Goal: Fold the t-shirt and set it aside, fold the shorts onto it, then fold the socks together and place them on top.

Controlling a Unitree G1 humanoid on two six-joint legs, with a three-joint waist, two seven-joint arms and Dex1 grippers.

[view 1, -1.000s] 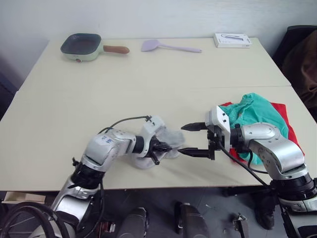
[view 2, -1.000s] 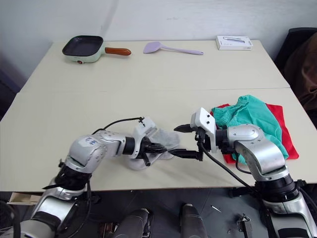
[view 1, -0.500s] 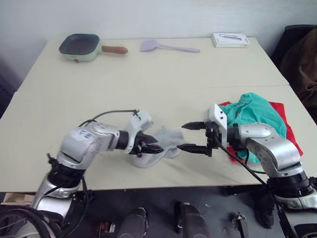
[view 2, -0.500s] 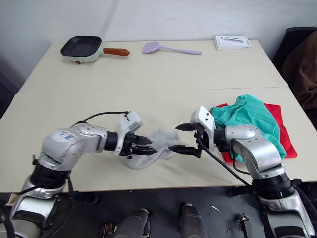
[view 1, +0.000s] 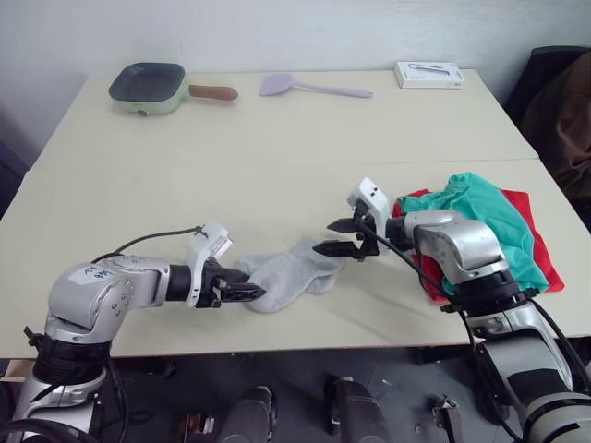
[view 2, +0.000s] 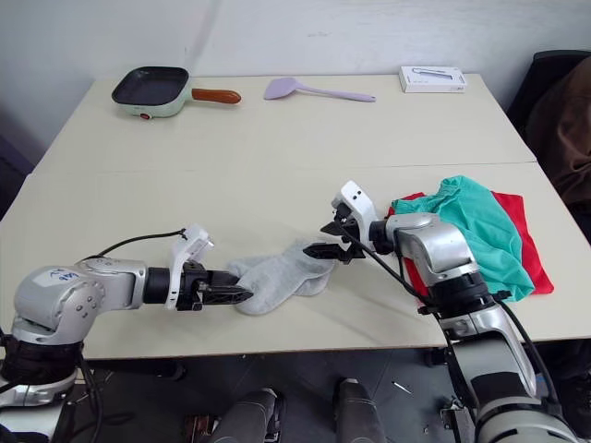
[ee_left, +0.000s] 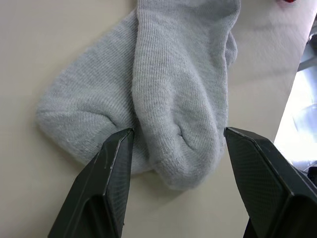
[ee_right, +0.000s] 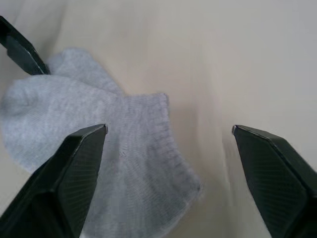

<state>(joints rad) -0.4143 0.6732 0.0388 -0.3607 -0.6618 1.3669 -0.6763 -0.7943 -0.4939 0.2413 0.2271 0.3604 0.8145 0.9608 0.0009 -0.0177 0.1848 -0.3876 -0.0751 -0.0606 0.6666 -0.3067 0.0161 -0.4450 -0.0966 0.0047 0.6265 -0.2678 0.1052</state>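
Grey knit socks (view 1: 294, 274) lie overlapped at lower centre, since I've pulled my left gripper (view 1: 247, 293) back off their toe end, and both it and my right gripper (view 1: 334, 237) are spread empty (folding's still ahead).

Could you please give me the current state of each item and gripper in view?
Socks: overlapped, flat on table, not gripped.
Shorts: bunched on the t-shirt.
T-shirt: under shorts.
Left gripper: open, at the socks' toe end.
Right gripper: open, at the cuff end.
Pan: empty.
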